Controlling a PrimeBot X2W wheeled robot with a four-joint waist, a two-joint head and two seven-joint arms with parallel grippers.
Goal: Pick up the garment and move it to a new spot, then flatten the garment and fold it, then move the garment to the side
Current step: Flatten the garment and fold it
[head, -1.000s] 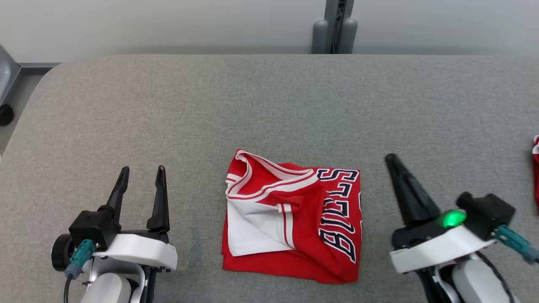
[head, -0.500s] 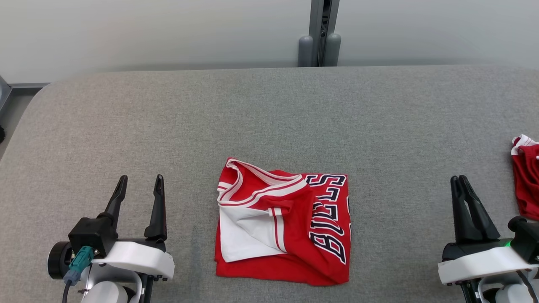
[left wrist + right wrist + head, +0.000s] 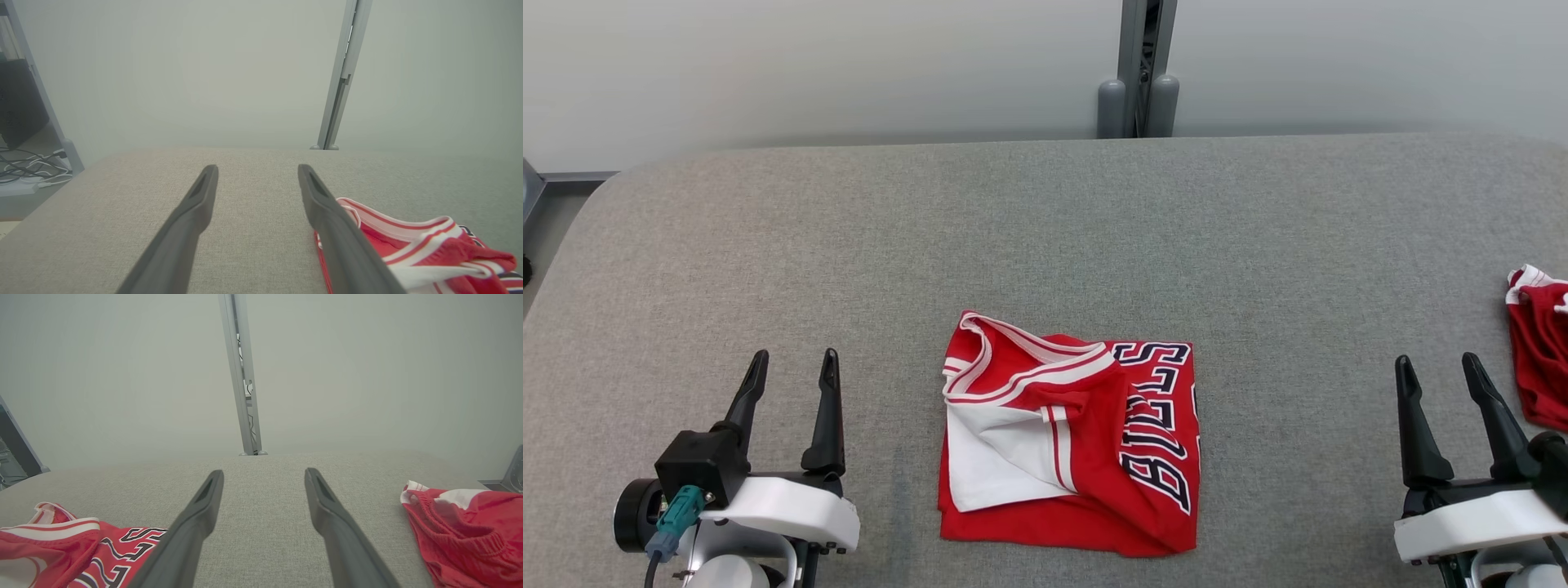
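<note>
I'm looking at a wide table (image 3: 1045, 229) covered in grey woven fabric, rounded at its far left corner. Near its front edge, about mid-width, a folded red jersey (image 3: 1086, 457) lies as a rough square, white trim and dark lettering facing up. Well apart to the right, a second red garment (image 3: 1539, 359) lies crumpled.

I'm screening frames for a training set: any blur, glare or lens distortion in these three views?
Head view: sharp and evenly lit, no glare; the lettering on the red jersey is crisp, shadows faint. Left wrist view: the wall looks hazy, and the grey post leans, likely wide-angle tilt. Right wrist view: same haze; the post tilts the other way.
</note>
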